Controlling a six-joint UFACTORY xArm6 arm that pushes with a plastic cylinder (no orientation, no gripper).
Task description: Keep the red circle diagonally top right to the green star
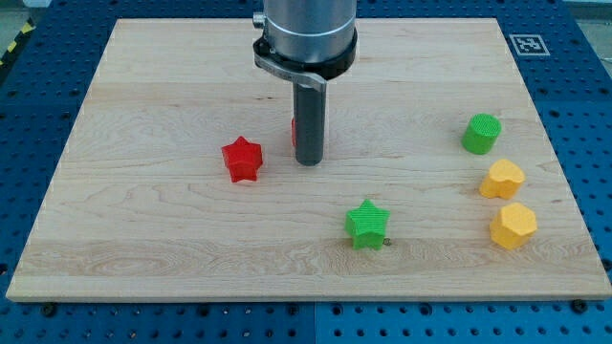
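Note:
The green star [367, 224] lies on the wooden board at the view's lower middle. The red circle [295, 132] is almost wholly hidden behind the rod; only a thin red edge shows at the rod's left side, up and to the left of the green star. My tip [308, 161] rests on the board right in front of the red circle, touching or nearly touching it. A red star [242, 159] lies to the left of my tip.
A green circle [482, 133] lies at the view's right. A yellow heart-like block [502, 179] and a yellow hexagon [513, 225] lie below it. The board's [143, 239] edges border a blue perforated table [593, 143].

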